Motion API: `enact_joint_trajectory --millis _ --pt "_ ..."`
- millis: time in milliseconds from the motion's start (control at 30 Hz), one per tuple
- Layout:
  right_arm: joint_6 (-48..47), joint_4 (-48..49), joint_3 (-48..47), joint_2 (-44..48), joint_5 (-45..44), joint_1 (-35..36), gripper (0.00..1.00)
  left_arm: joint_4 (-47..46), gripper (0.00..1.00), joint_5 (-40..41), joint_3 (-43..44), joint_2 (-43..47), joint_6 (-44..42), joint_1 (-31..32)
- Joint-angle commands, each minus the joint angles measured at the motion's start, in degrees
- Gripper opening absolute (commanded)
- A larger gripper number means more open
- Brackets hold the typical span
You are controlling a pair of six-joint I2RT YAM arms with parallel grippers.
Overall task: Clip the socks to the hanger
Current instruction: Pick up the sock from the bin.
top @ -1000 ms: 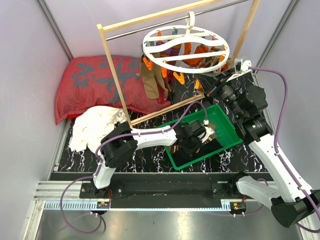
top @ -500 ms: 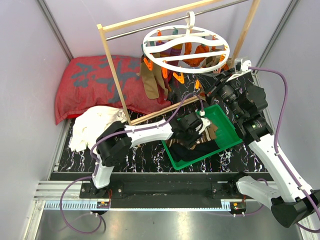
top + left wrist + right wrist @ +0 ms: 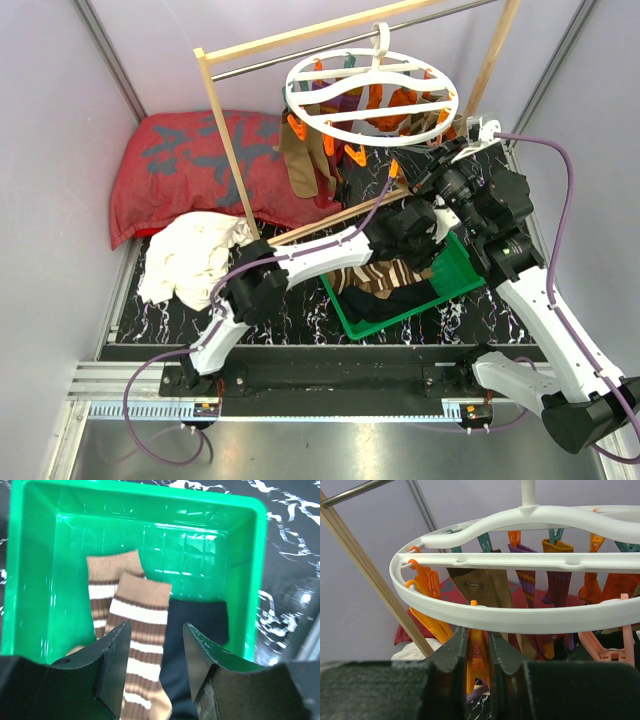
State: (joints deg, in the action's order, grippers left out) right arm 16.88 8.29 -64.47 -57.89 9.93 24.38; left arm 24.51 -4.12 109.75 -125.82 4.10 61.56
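Observation:
The white ring hanger [image 3: 372, 95] hangs by its hook from the metal rod, with several socks clipped on, among them a brown one [image 3: 485, 585] and a purple-and-orange one [image 3: 525, 582]. Under the ring's near rim [image 3: 520, 620] my right gripper [image 3: 479, 650] is shut on an orange clip [image 3: 480, 667]; from above it [image 3: 428, 165] sits below the ring's right side. My left gripper [image 3: 156, 645] is open above two brown-and-cream striped socks [image 3: 142, 610] and a navy sock [image 3: 197, 630] lying in the green bin [image 3: 145, 495]. From above it [image 3: 428, 225] hovers over the bin's far end.
The pale wooden frame [image 3: 228, 140] stands around the hanger. A red patterned pillow [image 3: 200, 165] lies at the back left, with a white cloth [image 3: 190, 255] in front of it. The green bin [image 3: 461, 272] sits between the arms on the black marbled mat.
My left gripper has risen out of the bin, moved towards its far right end and opened wider. The striped socks now lie uncovered in the bin. The right gripper has stayed on the clip.

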Motion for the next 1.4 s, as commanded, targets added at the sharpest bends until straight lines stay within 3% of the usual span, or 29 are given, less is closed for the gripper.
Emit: enact_joint_trajectory --millis 0,400,500,533,633,733,867,1067,1367 --pt "-0.4 -0.1 -0.8 -0.6 -1.1 0.3 0.18 -2.5 0.49 -0.3 4.2 -4.4 -3.0 0.2" --pt "-0.5 0.0 -0.5 -0.8 -1.4 0.3 0.19 -4.7 0.45 0.3 4.6 -13.4 -3.0 0.0" --pt "-0.3 -0.1 -0.3 -0.6 -1.3 0.3 0.19 -4.6 0.29 0.5 3.5 -13.7 -3.5 0.0" --pt "-0.4 -0.1 -0.3 -0.7 -1.4 0.3 0.19 -4.6 0.18 0.5 3.1 -13.3 -3.6 0.0" --pt "-0.4 -0.1 -0.3 -0.6 -1.7 0.3 0.19 -6.0 0.04 0.0 0.5 -9.8 -3.7 0.0" --pt "-0.6 -0.3 -0.7 -0.5 -1.7 0.4 0.19 -10.7 0.04 -0.8 -5.6 -3.4 -3.6 0.0" --pt "-0.9 -0.6 -0.9 -0.4 -1.8 0.4 0.19 -15.5 0.12 -1.3 -12.6 6.3 -2.9 0.0" --pt "-0.9 -0.8 -1.0 -0.1 -1.8 0.3 0.19 -17.3 0.17 -1.1 -18.3 13.3 -2.6 -0.4" --pt "-0.7 -1.1 -0.6 0.1 -2.2 0.3 0.19 -15.9 0.21 -3.8 -16.1 6.4 0.0 -0.8"
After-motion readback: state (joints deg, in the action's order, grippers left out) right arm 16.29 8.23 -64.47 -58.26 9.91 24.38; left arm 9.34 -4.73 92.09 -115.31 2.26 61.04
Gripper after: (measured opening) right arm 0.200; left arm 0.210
